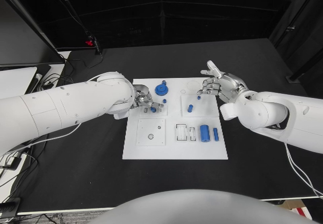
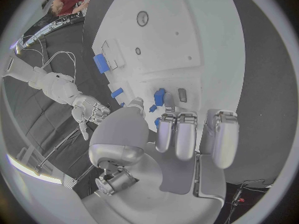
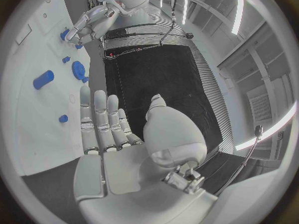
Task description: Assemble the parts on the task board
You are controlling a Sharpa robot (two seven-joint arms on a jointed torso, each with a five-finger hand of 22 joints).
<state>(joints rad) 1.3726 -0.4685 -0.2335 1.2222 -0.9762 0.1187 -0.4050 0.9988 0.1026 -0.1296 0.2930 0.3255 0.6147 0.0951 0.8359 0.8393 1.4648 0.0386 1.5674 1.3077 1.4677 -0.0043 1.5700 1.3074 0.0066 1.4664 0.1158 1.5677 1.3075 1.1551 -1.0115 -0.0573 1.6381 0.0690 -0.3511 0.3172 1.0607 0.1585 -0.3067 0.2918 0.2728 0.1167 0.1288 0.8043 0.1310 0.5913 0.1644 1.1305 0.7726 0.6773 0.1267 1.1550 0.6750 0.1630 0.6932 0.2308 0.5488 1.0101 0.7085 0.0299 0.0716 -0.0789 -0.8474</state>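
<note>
Lying on board: small blue parts (image 1: 204, 131) are seen on the white task board (image 1: 175, 151) mid-table.
Left hand (image 1: 144, 100): fingers are curled over a blue part (image 1: 153, 109) near the board's left edge; a firm hold cannot be told.
Right hand (image 1: 221, 84): fingers are spread, nothing held, above the board's far right corner.

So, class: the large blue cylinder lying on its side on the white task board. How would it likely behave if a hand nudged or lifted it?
The large blue cylinder lies on its side on the task board, so a sideways nudge would probably roll it. It looks rigid, likely plastic, so it should keep its shape when gripped. Its smooth surface may slip between the silver fingers.
</note>
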